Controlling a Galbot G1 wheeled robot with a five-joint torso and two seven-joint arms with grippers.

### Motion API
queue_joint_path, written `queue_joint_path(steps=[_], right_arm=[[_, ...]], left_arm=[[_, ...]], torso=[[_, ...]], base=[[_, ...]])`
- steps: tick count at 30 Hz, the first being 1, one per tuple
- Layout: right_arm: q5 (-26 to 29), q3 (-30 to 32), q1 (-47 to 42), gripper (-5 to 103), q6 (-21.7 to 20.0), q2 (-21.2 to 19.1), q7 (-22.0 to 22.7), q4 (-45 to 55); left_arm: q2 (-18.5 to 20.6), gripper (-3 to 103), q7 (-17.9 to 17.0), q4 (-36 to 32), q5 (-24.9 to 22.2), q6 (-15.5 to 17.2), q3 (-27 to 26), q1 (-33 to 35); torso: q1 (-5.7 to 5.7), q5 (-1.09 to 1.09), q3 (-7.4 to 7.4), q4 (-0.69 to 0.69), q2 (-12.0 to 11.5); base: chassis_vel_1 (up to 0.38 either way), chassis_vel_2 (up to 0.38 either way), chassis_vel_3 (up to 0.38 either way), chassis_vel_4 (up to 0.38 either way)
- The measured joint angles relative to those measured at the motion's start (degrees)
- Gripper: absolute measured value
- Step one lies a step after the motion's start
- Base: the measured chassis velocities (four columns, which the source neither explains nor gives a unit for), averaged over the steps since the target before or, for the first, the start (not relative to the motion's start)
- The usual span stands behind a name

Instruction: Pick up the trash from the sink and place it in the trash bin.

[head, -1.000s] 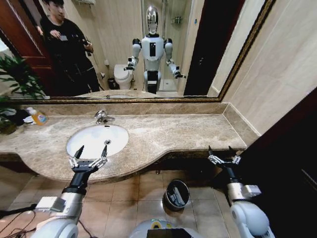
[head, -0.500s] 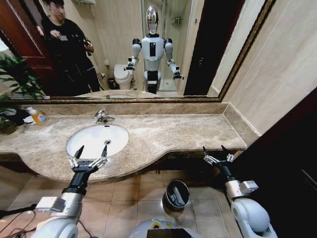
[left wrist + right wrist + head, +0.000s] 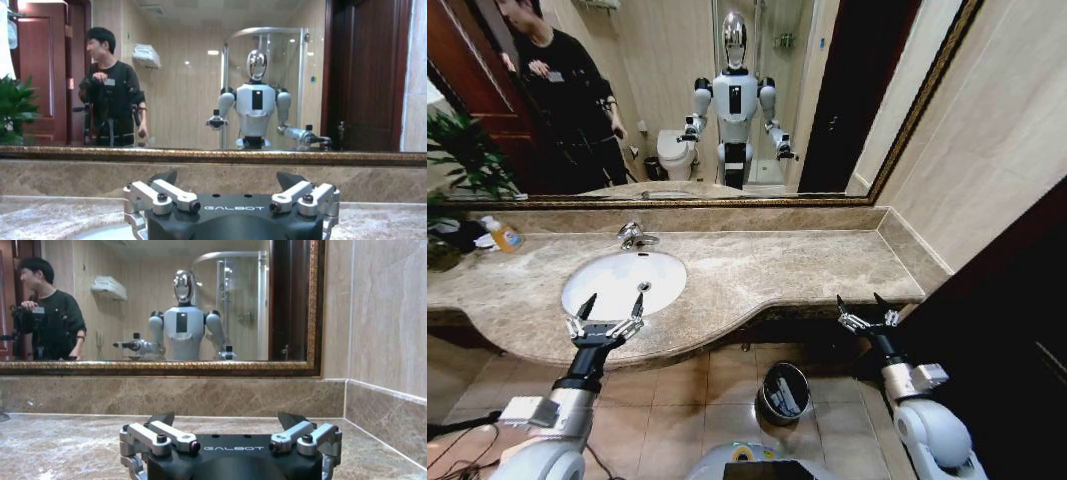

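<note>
Marble rim at my left gripper's [image 3: 608,309] twelve o'clock could snag its wide-spread fingers reaching into the sink [image 3: 623,283].

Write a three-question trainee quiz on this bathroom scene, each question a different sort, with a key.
1. True or false: the left tool is shut on a piece of trash.
2. Multiple choice: the trash bin stands
A. on the marble counter
B. on the floor below the counter edge
C. inside the sink
3. Fill the blank: the right tool hangs off the counter's front edge, on the side far from the ____.

Key:
1. False; it is open, empty, at the near rim of the sink.
2. B
3. sink
</note>
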Motion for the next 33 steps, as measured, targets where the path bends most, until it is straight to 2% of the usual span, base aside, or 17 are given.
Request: queue_joint_path(steps=[33], right_arm=[[-0.03,-0.01,0.02,100,0.11,0.02,-0.01,-0.11]], left_arm=[[0.0,100,0.0,0.0,0.0,0.0,0.0,0.0]], torso=[[0.0,0.0,0.0,0.0,0.0]], base=[[0.0,0.0,0.0,0.0]])
